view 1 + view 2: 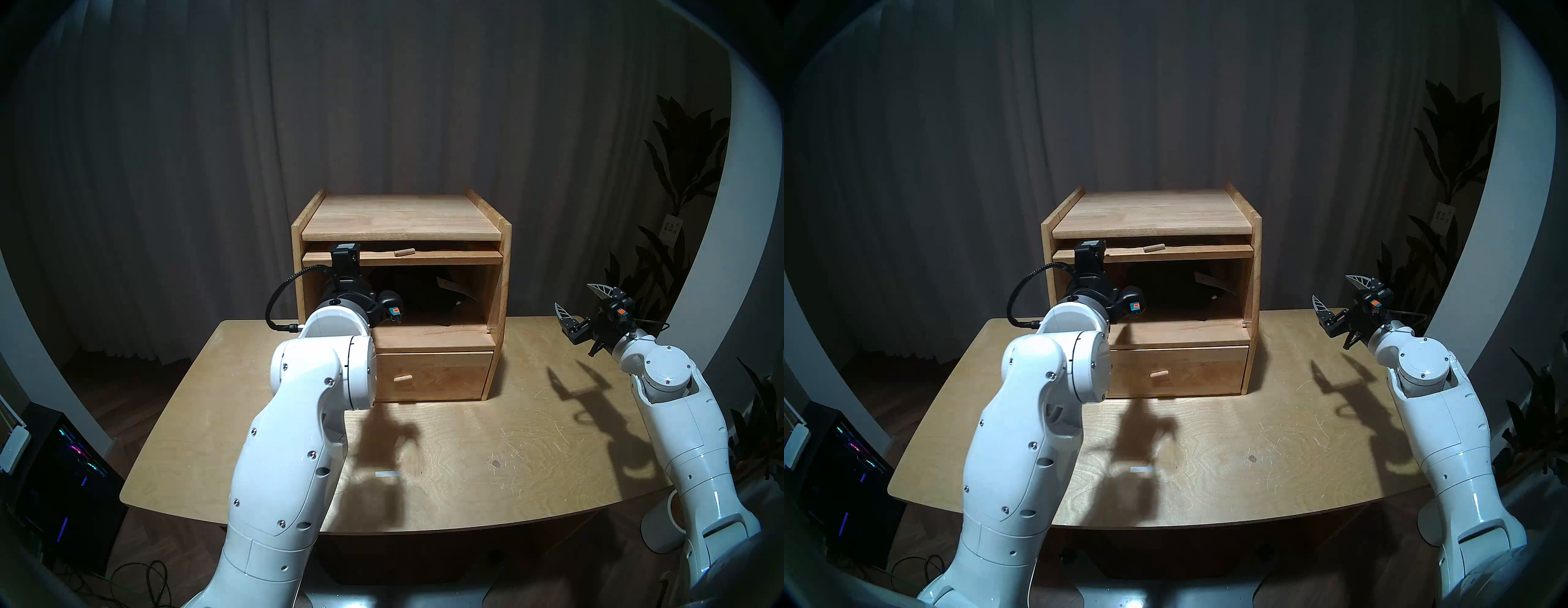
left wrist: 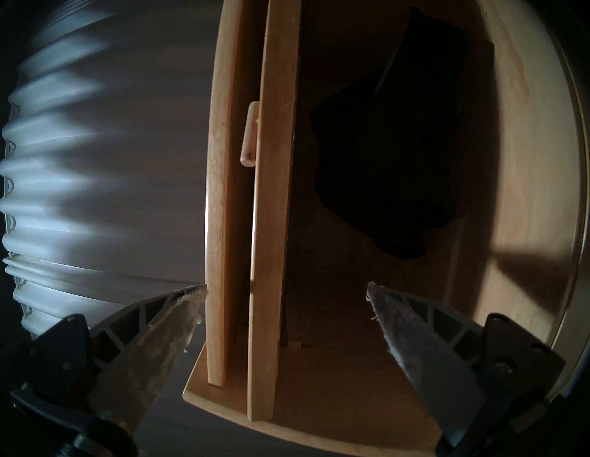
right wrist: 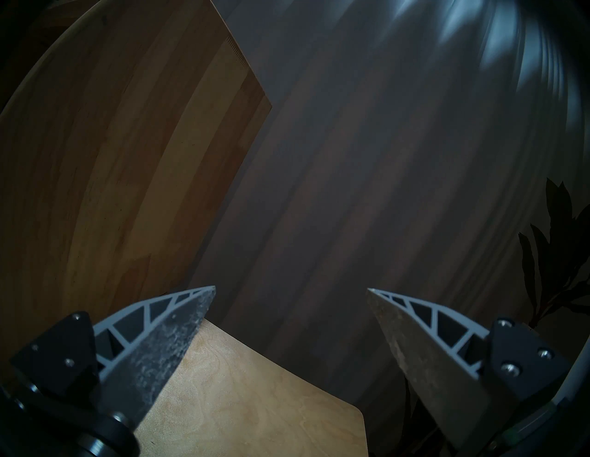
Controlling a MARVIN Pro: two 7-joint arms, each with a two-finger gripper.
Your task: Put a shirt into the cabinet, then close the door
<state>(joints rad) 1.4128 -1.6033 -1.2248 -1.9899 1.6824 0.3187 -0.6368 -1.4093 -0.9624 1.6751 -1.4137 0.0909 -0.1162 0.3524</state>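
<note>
Right now I see the black shirt (image 1: 428, 297) lying inside the cabinet (image 1: 401, 220), with a small white tag I can't read. The door (image 1: 403, 256) is up, tucked flat under the top. My left gripper (image 2: 287, 306) is wide open at the opening, holding nothing. My right gripper (image 3: 290, 306) is wide open and empty over the table (image 1: 488, 446).
</note>
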